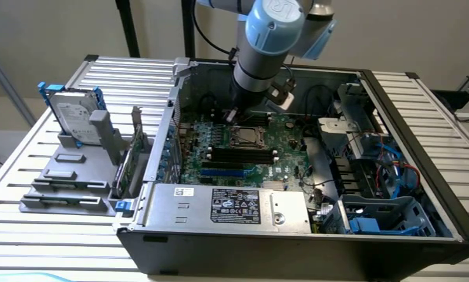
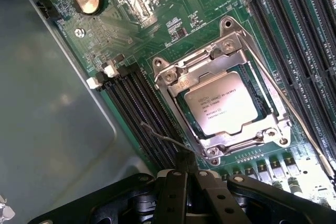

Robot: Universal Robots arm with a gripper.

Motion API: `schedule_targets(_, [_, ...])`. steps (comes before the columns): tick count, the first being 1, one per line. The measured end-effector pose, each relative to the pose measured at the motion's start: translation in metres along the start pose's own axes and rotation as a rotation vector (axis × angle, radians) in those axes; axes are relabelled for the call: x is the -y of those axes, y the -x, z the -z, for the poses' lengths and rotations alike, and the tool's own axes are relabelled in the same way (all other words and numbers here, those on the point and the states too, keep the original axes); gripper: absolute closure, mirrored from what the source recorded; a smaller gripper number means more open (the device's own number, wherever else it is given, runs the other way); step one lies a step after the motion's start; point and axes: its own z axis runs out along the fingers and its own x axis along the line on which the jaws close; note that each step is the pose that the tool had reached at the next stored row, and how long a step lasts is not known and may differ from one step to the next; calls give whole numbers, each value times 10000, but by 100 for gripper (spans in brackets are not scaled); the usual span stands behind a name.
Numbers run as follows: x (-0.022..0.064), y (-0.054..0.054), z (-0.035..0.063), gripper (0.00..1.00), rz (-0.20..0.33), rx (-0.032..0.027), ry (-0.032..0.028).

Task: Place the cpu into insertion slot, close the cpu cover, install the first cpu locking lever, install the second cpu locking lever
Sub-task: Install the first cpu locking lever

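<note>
1. The gripper point(image 2: 190, 184) is closed with its fingers pressed together and empty. Its tips are just beside a thin wire locking lever point(image 2: 169, 139).
2. The cpu point(image 2: 221, 103) lies flat in the insertion slot point(image 2: 254, 88), with the cpu cover point(image 2: 202, 59) down around it.
3. This looks like lever work: press on the lever's free end and steer it under its hook, clear of the memory slots point(image 2: 137, 109).
4. I cannot tell whether the 2nd lever point(image 2: 296, 129), on the opposite side, is latched.
</note>
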Motion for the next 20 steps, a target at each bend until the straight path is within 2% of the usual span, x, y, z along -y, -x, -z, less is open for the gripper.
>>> schedule_targets(10, [-49, -45, -19, 89, -6, 48, 30])
schedule_targets(20, [-132, -95, -26, 89, -18, 156, 96])
